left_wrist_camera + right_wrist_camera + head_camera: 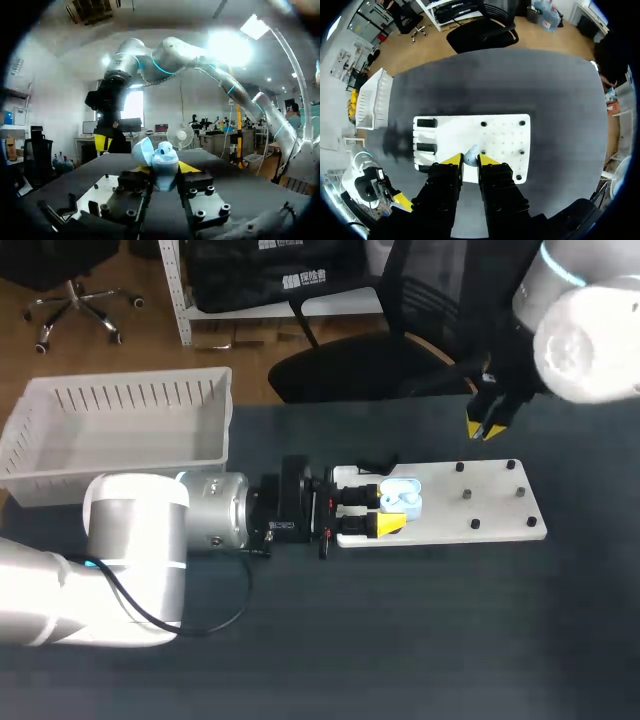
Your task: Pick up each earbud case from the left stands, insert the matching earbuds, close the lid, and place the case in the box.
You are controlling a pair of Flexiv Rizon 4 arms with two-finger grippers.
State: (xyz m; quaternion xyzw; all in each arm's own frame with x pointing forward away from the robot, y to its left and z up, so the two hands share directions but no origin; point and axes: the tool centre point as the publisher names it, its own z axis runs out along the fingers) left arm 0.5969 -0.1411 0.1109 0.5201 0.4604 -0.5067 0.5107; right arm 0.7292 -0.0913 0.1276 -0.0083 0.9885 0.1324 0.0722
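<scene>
Lying under the earbud case [402,498]: pegged board [495,505]; box [120,440] apart.

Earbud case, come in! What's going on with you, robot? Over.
Left gripper shut on case, lid open, over the board. Right gripper raised, shut on what looks like an earbud. Nothing between them.

Head camera high behind, left wrist low and level, right wrist straight down; white board [490,502] shared.
</scene>
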